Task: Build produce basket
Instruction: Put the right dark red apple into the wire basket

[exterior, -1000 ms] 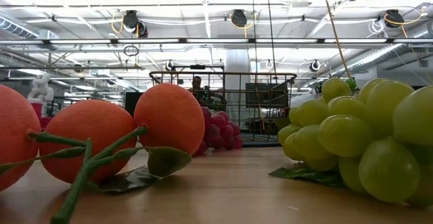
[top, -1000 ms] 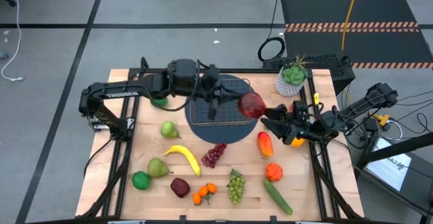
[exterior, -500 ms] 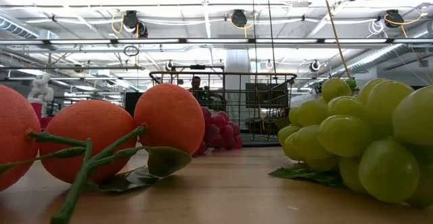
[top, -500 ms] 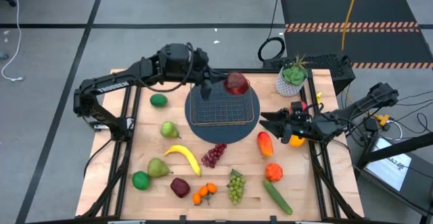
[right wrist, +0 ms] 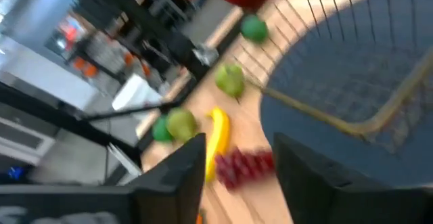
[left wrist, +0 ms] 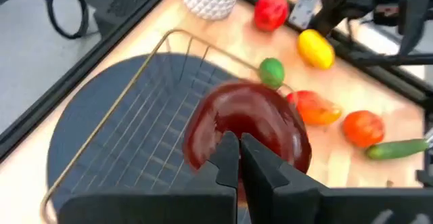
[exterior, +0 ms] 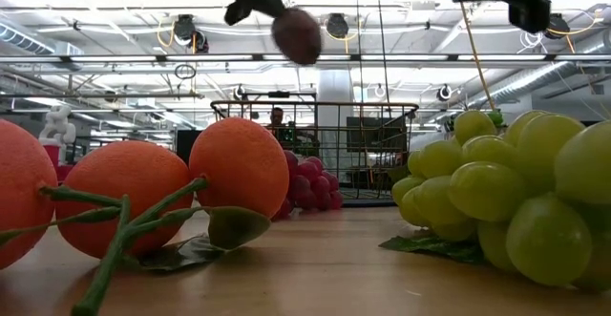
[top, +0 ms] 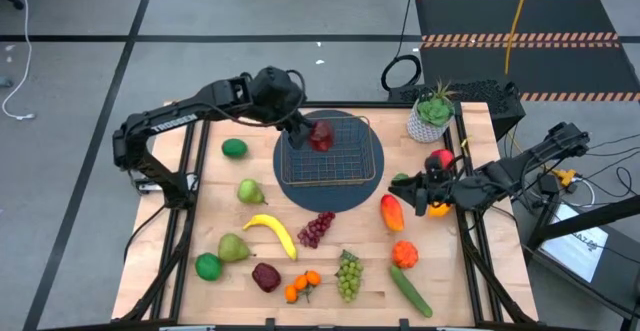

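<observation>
Red apple (top: 321, 135) moved over basket (top: 331, 176), left hand (top: 303, 137) clamped.

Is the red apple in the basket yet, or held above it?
Held above it: the left gripper is shut on the apple, which hangs over the basket, well above it in the low view.

The square wire basket (top: 331, 152), dark mesh with a brass rim, sits on a round dark mat at the table's far middle. A dark red apple (top: 321, 135) hangs above it. Banana (top: 272, 231), pears, limes, grapes (top: 347, 274), oranges and cucumber lie scattered nearer.
</observation>
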Controlling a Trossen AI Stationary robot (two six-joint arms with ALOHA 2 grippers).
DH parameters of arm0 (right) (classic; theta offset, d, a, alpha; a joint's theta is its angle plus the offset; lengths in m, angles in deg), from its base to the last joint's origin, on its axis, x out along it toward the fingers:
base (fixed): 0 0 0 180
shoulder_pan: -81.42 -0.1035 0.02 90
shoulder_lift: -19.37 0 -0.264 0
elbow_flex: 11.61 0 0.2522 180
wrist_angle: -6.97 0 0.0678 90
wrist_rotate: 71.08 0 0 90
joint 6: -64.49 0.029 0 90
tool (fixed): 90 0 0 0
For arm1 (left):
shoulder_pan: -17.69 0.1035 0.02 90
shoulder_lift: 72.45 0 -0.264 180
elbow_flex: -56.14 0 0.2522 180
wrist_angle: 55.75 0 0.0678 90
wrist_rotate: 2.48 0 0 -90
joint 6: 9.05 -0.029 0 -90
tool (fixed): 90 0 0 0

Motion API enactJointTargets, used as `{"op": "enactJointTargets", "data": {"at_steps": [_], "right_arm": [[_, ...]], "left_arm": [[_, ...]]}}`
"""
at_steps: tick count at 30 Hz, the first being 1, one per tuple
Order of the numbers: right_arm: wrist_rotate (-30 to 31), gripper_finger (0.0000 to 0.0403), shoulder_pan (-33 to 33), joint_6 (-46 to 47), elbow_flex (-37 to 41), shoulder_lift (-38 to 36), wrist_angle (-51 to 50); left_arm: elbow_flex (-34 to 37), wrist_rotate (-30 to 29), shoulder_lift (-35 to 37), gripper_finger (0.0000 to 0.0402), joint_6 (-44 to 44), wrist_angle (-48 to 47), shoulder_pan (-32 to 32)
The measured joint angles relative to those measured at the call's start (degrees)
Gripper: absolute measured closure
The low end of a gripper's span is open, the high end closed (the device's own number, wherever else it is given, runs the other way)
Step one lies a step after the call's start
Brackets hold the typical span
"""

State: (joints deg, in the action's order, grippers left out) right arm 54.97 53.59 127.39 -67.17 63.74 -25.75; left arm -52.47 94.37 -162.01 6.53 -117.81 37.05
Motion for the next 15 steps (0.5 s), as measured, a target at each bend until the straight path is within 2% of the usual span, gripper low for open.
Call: {"op": "enactJointTargets", "data": {"at_steps": [11, 15], "right_arm": [[-17.92, 0.0368, -0.01, 9.99, 0.02, -1.53, -17.68], [-21.83, 0.0397, 0.0, 11.54, 0.02, -1.37, -22.89]], "left_arm": [[6.51, -0.77, -2.53, 0.0394, -0.15, 1.79, 0.5], [8.18, -0.9, -3.24, 0.0398, -0.07, 1.83, 0.78]]}}
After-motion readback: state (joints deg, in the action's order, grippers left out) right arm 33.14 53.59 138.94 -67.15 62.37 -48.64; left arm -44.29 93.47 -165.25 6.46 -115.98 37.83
